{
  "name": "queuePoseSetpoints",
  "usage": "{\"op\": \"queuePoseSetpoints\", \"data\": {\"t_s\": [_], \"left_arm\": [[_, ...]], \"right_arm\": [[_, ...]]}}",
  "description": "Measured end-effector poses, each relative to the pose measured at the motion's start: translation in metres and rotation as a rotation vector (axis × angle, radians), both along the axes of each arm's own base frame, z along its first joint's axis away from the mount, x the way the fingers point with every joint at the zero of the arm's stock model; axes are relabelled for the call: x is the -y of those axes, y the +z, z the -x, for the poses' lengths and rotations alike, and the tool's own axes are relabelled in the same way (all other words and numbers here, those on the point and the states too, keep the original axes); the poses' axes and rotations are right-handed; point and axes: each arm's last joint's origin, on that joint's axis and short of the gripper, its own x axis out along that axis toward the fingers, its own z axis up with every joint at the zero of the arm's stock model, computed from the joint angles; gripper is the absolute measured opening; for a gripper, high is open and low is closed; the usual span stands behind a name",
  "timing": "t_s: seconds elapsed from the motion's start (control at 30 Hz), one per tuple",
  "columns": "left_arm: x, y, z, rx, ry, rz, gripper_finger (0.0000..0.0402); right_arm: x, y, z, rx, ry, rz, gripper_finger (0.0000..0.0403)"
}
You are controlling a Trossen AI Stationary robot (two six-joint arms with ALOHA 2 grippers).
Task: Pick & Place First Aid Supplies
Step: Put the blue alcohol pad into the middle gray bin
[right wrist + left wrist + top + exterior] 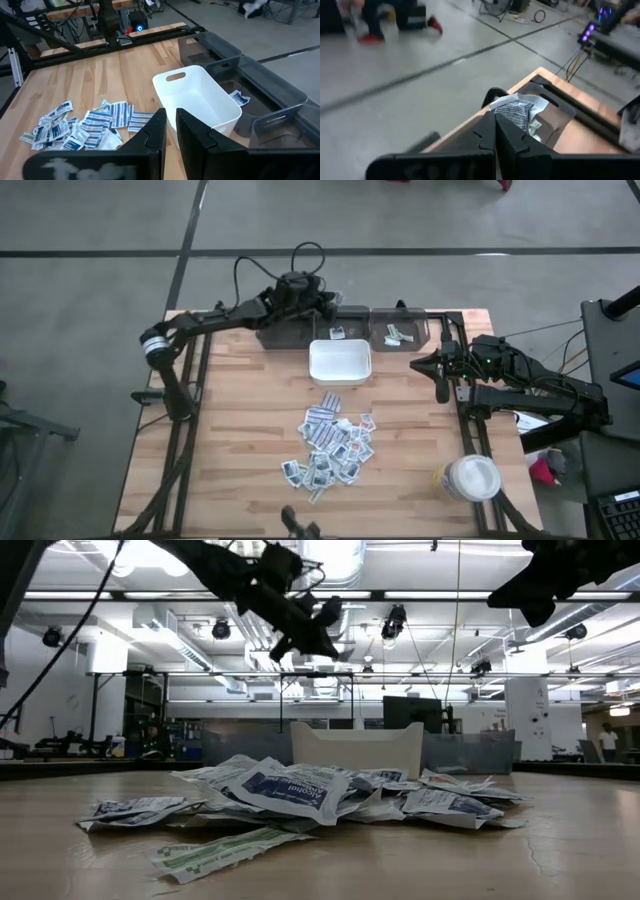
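Pinching a striped packet (516,113) between closed fingers, the left tool (495,127) hovered over the far grey bins (300,332); remaining packets (330,445) lay mid-worktop (240,430), heaped together. The right tool (441,370) waited nearly closed, empty.

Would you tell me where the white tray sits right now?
In the high view the white tray sits at the table's far middle, just in front of the dark bins, beyond the packet pile.

Two dark arms; left arm (200,322) white-banded, black cables looped.
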Motion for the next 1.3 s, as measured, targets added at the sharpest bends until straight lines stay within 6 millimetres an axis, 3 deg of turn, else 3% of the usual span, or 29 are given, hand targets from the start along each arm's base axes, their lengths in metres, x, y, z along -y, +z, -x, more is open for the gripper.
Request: {"op": "queuePoseSetpoints", "data": {"t_s": [0.23, 0.43, 0.6, 0.93, 1.3], "left_arm": [[-0.027, -0.016, -0.03, -0.042, 0.042, 0.107, 0.0], [-0.046, -0.036, -0.064, -0.258, 0.01, 0.131, 0.0], [-0.059, -0.061, -0.081, -0.46, 0.026, 0.189, 0.0], [-0.069, -0.095, -0.097, -0.598, 0.012, 0.238, 0.0], [-0.069, -0.108, -0.096, -0.63, -0.003, 0.234, 0.0]], "right_arm": [[0.001, 0.0, 0.0, -0.004, -0.041, 0.014, 0.0038], [0.001, 0.0, 0.0, -0.005, -0.05, 0.016, 0.0038], [0.002, 0.0, 0.0, -0.005, -0.051, 0.014, 0.0038], [0.002, -0.003, 0.0, -0.014, -0.051, 0.011, 0.0038], [0.002, -0.003, 0.0, -0.013, -0.051, 0.011, 0.0038]]}}
